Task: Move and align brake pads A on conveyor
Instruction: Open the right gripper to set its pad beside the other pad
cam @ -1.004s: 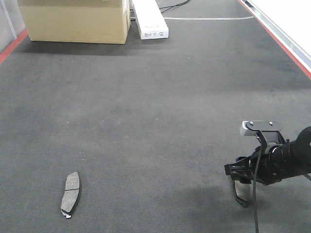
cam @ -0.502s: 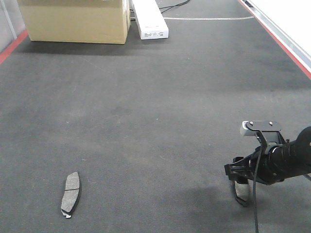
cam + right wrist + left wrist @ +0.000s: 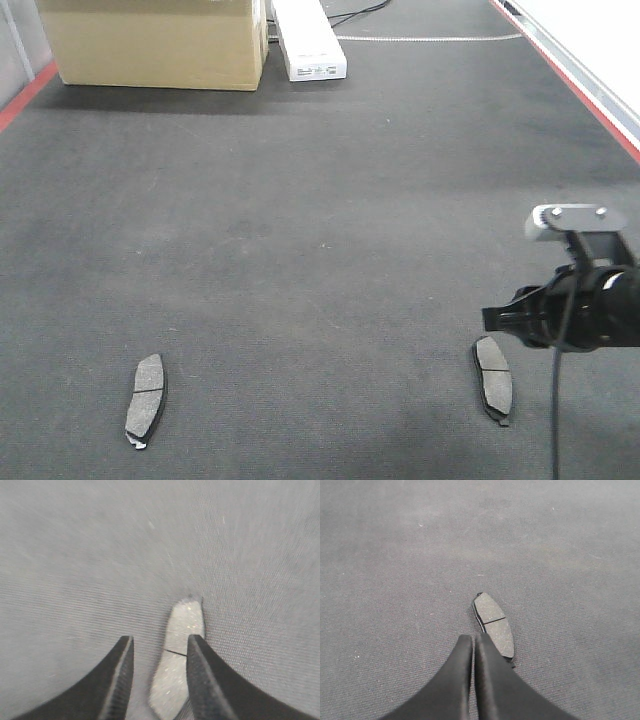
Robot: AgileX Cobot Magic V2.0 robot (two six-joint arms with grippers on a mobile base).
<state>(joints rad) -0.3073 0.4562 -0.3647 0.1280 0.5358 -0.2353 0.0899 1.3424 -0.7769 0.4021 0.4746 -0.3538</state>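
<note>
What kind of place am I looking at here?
Probably a factory-style test line: a wide dark conveyor with red edge strips, brake pads lying on it, and a cardboard box at the far end.

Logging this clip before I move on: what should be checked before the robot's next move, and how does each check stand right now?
1. Open right gripper: ok.
2. Flat right brake pad on the conveyor, not gripped: ok.
3. Shut, empty left gripper: ok.
4. Flat left brake pad, just ahead of that gripper: ok.
5. Pads parallel and level with each other: cannot tell from this angle.
6. All pads placed: cannot tell, only two in view.
</note>
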